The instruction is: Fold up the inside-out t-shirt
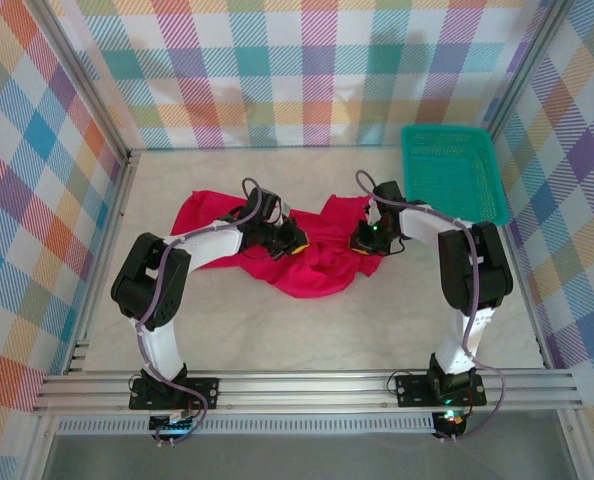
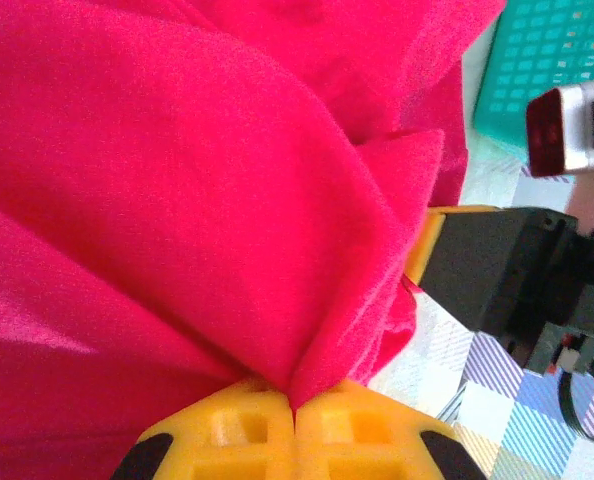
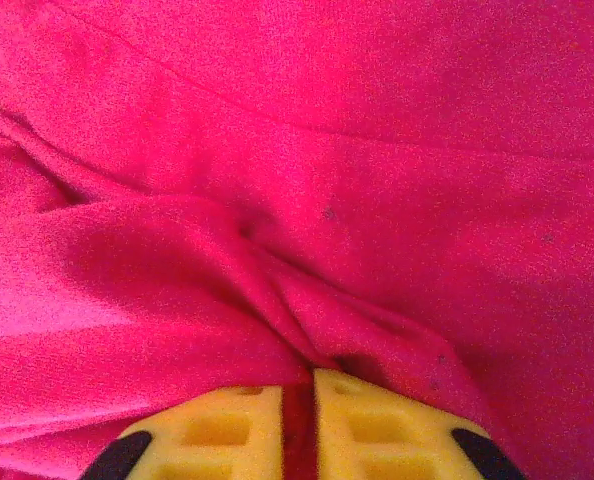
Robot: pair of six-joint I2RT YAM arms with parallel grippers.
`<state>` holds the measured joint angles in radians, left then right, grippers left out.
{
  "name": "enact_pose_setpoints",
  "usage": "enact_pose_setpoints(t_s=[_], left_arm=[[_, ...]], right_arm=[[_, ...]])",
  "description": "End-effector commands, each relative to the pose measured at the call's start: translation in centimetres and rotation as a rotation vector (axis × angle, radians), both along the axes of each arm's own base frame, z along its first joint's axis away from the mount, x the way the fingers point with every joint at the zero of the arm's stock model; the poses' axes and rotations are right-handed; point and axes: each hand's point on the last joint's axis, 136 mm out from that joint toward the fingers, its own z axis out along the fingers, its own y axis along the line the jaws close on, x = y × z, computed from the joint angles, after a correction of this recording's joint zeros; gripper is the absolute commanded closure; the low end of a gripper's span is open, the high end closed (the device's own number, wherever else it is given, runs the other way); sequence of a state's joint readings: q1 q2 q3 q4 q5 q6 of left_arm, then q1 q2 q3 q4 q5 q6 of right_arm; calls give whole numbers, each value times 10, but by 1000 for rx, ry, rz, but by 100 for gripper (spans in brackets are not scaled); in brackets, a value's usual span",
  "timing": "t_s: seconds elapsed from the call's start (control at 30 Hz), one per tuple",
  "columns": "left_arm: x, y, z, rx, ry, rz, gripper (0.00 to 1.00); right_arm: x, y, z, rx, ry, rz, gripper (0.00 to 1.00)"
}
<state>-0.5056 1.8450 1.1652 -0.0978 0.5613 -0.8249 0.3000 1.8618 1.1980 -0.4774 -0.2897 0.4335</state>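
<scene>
My overhead view is bright and even, lit from above, with only soft, faint shadows lying on the pale table [image 1: 377,320]. In both wrist views I see the red t-shirt [image 2: 177,200] grainy and slightly soft up close, its folds shading darker, the colour near oversaturated, and the left view's background beyond the cloth is blurred

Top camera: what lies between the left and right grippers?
Bunched red cloth of the t-shirt fills the stretch between the left gripper and the right gripper, as the top view shows.
</scene>
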Motion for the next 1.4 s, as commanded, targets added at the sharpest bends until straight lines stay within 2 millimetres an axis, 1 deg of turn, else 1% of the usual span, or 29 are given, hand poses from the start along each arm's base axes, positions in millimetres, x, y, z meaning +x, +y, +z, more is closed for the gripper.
enact_pose_setpoints(t_s=[0.0, 0.07, 0.13, 0.23, 0.33, 0.4, 0.57, 0.7, 0.83, 0.87, 0.9, 0.97, 1.0, 1.07, 1.13, 1.2, 1.27, 1.33, 1.37], left_arm=[[5, -6, 10, -33, -16, -4, 100], [7, -5, 13, -28, -21, -2, 100], [8, -4, 14, -19, -24, -1, 100], [9, -1, 14, -8, -25, 4, 100], [11, 4, 16, -6, -27, 14, 100], [12, 7, 19, -7, -31, 20, 100], [11, 14, 21, -3, -37, 32, 100], [11, 15, 19, -4, -35, 35, 100], [10, 15, 17, -5, -30, 35, 100], [10, 15, 17, -6, -30, 35, 100], [10, 17, 16, -6, -29, 37, 100], [10, 19, 17, -7, -28, 42, 100], [11, 21, 17, -8, -29, 46, 100], [13, 25, 18, -8, -30, 54, 100], [15, 29, 20, -10, -33, 61, 100], [18, 33, 22, -10, -35, 70, 100], [22, 38, 25, -8, -38, 82, 100], [26, 45, 27, 8, -46, 95, 100], [28, 48, 27, 19, -49, 101, 100]], right_arm=[[2, 6, 59, -94, -151, 19, 68], [-12, 11, 70, -112, -165, 29, 64], [-26, 22, 78, -109, -191, 54, 63], [-37, 41, 77, -46, -180, 72, 63], [-35, 58, 72, 6, -164, 82, 63], [-31, 65, 69, 26, -148, 81, 63], [-26, 75, 57, 58, -111, 69, 63], [-27, 86, 48, 88, -90, 69, 63], [-23, 95, 38, 110, -71, 60, 63], [-21, 95, 34, 107, -62, 56, 65], [-20, 96, 31, 103, -55, 52, 70], [-20, 95, 31, 99, -51, 51, 77], [-20, 95, 34, 98, -59, 53, 78], [-19, 94, 43, 95, -78, 61, 87], [-18, 93, 57, 84, -103, 78, 100], [-18, 90, 76, 73, -139, 101, 100], [-18, 88, 102, 77, -189, 117, 100], [-20, 86, 134, 95, -253, 128, 100], [-21, 85, 147, 102, -277, 133, 100]])
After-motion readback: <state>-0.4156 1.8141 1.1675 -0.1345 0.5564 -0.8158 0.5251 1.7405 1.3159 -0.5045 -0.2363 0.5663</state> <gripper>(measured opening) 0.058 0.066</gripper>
